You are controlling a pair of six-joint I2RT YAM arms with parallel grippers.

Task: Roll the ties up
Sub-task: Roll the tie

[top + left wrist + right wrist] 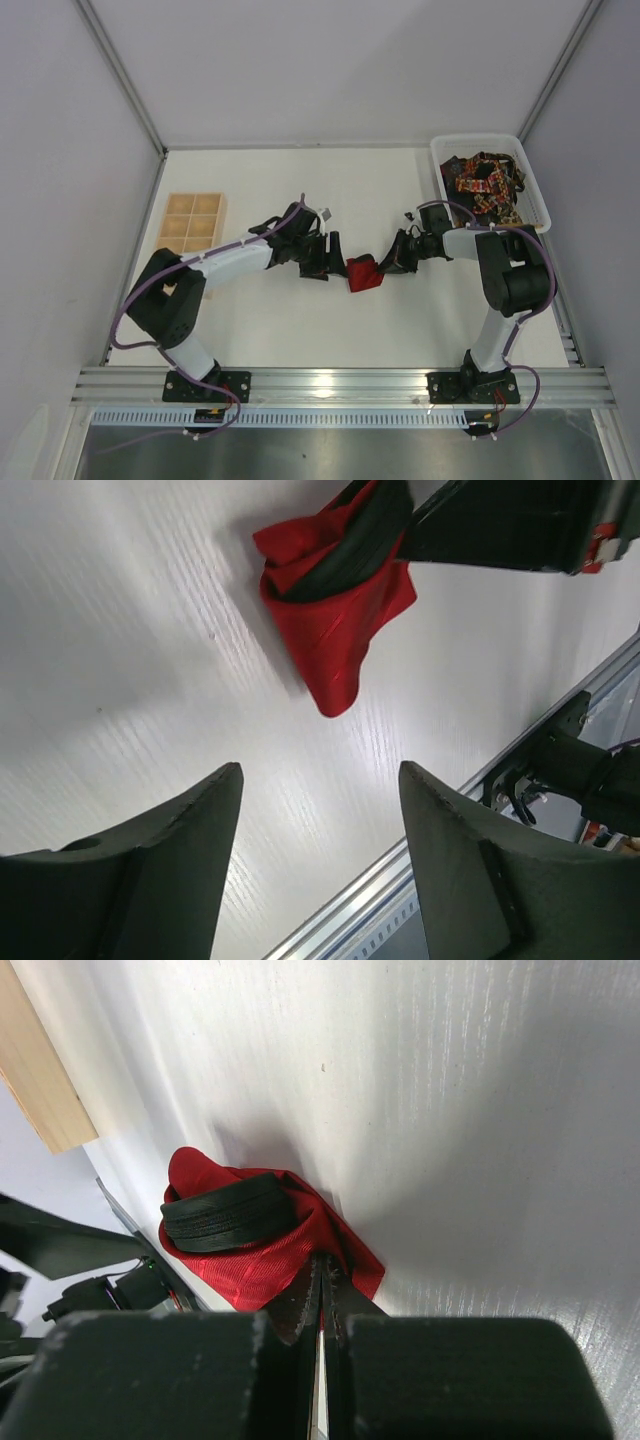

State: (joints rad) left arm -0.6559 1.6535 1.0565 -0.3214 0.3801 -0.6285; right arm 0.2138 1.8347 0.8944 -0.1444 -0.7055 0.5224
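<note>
Soft, light and likely slippery, the partly coiled red tie [363,272] at mid-counter [300,180] should be pinched across its coil; the right gripper [322,1270], at its 3 o'clock, clamps its edge, while the left gripper [320,770] gapes clear at 9 o'clock.
</note>
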